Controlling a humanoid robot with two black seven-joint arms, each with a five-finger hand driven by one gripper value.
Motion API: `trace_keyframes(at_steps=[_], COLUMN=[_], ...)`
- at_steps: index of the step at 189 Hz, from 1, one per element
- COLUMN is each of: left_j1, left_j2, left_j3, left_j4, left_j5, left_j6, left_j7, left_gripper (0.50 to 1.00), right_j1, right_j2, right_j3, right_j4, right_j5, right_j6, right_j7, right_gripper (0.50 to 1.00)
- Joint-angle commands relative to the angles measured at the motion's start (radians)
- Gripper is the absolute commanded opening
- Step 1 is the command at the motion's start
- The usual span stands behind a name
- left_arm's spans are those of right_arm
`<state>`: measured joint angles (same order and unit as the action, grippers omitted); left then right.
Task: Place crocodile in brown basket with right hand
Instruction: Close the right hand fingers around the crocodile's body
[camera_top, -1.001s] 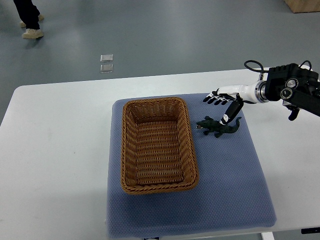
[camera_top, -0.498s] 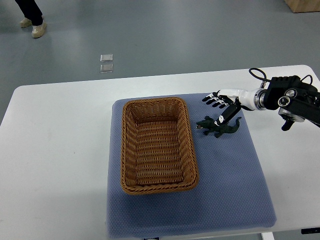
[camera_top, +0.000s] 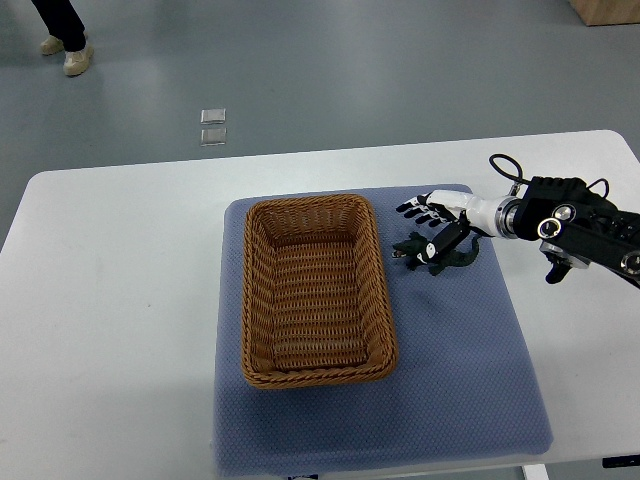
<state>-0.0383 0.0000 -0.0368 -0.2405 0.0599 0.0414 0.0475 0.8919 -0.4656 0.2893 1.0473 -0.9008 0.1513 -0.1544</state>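
**Robot hand over the toy crocodile**

A big white table (camera_top: 120, 300) fills most of the view. A soft blue mat (camera_top: 470, 360) lies on it. A brown woven basket (camera_top: 384, 300) sits on the left part of the mat, with nothing in it. The robot's right hand (camera_top: 440, 218) reaches in from the right side. Its black fingers (camera_top: 412, 208) are spread out and hold nothing. The thumb lies across the small dark green toy crocodile (camera_top: 440, 264). The crocodile lies on the mat, just beside the basket's right side.
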Motion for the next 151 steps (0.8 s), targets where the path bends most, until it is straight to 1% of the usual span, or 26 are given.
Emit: trace_keyframes(at_steps=[1, 55, 71, 88, 100, 114, 118, 119, 126, 132, 133, 134, 135, 136, 137, 138, 139, 142, 143, 150, 151], left_j1=[0.000, 0.002, 0.002, 0.002, 0.002, 0.002, 0.002, 0.002, 0.002, 0.002, 0.002, 0.002, 0.002, 0.002, 0.002, 0.002, 0.002, 0.002, 0.002, 0.002, 0.002], left_j2=[0.000, 0.000, 0.000, 0.000, 0.000, 0.000, 0.000, 0.000, 0.000, 0.000, 0.000, 0.000, 0.000, 0.000, 0.000, 0.000, 0.000, 0.000, 0.000, 0.000, 0.000], left_j3=[0.000, 0.000, 0.000, 0.000, 0.000, 0.000, 0.000, 0.000, 0.000, 0.000, 0.000, 0.000, 0.000, 0.000, 0.000, 0.000, 0.000, 0.000, 0.000, 0.000, 0.000], left_j4=[-0.002, -0.002, -0.002, -0.002, -0.002, -0.002, -0.002, -0.002, -0.002, -0.002, -0.002, -0.002, -0.002, -0.002, -0.002, -0.002, -0.002, -0.003, -0.002, -0.003, -0.002], left_j5=[0.000, 0.000, 0.000, 0.000, 0.000, 0.000, 0.000, 0.000, 0.000, 0.000, 0.000, 0.000, 0.000, 0.000, 0.000, 0.000, 0.000, 0.000, 0.000, 0.000, 0.000], left_j6=[0.000, 0.000, 0.000, 0.000, 0.000, 0.000, 0.000, 0.000, 0.000, 0.000, 0.000, 0.000, 0.000, 0.000, 0.000, 0.000, 0.000, 0.000, 0.000, 0.000, 0.000], left_j7=[0.000, 0.000, 0.000, 0.000, 0.000, 0.000, 0.000, 0.000, 0.000, 0.000, 0.000, 0.000, 0.000, 0.000, 0.000, 0.000, 0.000, 0.000, 0.000, 0.000, 0.000], left_gripper=[1.000, 1.000, 1.000, 1.000, 1.000, 1.000, 1.000, 1.000, 1.000, 1.000, 1.000, 1.000, 1.000, 1.000, 1.000, 1.000, 1.000, 1.000, 1.000, 1.000, 1.000], right_j1=[-0.010, -0.031, -0.033, -0.034, -0.037, -0.048, -0.050, -0.051, -0.054, -0.056, -0.056, -0.056, -0.056, -0.056, -0.056, -0.056, -0.056, -0.056, -0.056, -0.056, -0.056], right_j2=[0.001, -0.002, -0.001, 0.001, -0.001, -0.004, -0.004, -0.004, -0.005, -0.005, -0.005, -0.005, -0.005, -0.005, -0.005, -0.005, -0.005, -0.005, -0.007, -0.008, -0.010], right_j3=[-0.001, -0.002, -0.007, -0.010, -0.010, -0.010, -0.010, -0.010, -0.010, -0.010, -0.010, -0.010, -0.010, -0.010, -0.010, -0.010, -0.010, -0.010, -0.010, -0.010, -0.010], right_j4=[-0.004, -0.004, -0.006, -0.006, -0.006, -0.006, -0.006, -0.007, -0.007, -0.007, -0.006, -0.006, -0.007, -0.007, -0.007, -0.007, -0.007, -0.007, -0.006, -0.007, -0.007], right_j5=[-0.001, -0.033, -0.033, -0.035, -0.050, -0.073, -0.078, -0.079, -0.082, -0.082, -0.082, -0.082, -0.082, -0.082, -0.084, -0.084, -0.084, -0.084, -0.086, -0.093, -0.096], right_j6=[-0.004, -0.009, -0.016, -0.018, -0.016, -0.018, -0.018, -0.018, -0.018, -0.018, -0.018, -0.018, -0.018, -0.018, -0.018, -0.018, -0.018, -0.018, -0.018, -0.018, -0.018], right_j7=[0.002, 0.018, 0.022, 0.030, 0.033, 0.036, 0.039, 0.041, 0.045, 0.047, 0.048, 0.049, 0.049, 0.049, 0.049, 0.049, 0.050, 0.050, 0.052, 0.053, 0.053], right_gripper=[0.913, 0.901, 0.885, 0.823, 0.799, 0.782, 0.768, 0.758, 0.738, 0.713, 0.699, 0.699, 0.682, 0.682, 0.666, 0.666, 0.646, 0.631, 0.615, 0.580, 0.568])
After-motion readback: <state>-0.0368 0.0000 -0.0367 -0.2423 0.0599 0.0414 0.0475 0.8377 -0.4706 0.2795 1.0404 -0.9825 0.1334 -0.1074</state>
